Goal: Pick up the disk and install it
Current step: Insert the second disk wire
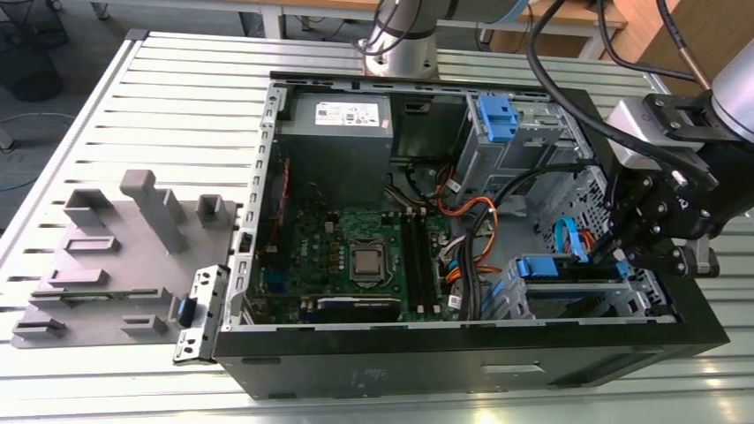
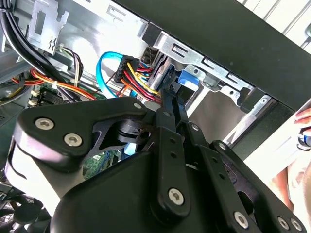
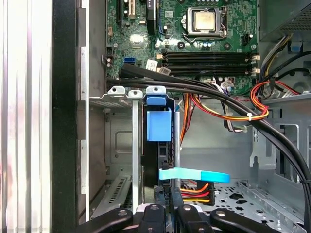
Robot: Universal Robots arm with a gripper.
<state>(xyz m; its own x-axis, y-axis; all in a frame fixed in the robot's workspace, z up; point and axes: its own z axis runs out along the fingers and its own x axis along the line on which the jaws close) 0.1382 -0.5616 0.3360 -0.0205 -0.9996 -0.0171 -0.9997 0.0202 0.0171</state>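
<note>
The disk [image 1: 545, 266] stands edge-on in the lower drive cage [image 1: 589, 305] at the front corner of the open computer case, on the exterior view's right. Its blue plastic bracket [image 3: 159, 124] faces up out of the slot, and the same bracket [image 2: 187, 80] shows in the second wrist view. My gripper [image 1: 613, 252] hangs over that cage. Its two black fingers [image 2: 167, 104] lie close together, shut, with their tips [image 3: 171, 196] right at the disk's end. I cannot tell whether they touch it.
Black cables [image 3: 228, 99], orange-red power wires [image 3: 228, 114] and a blue flat cable [image 3: 194, 174] run close beside the cage. A second blue-bracketed bay [image 1: 495, 115] sits further back. A grey fixture [image 1: 112, 265] lies outside the case. A person's hand [image 2: 302, 127] is nearby.
</note>
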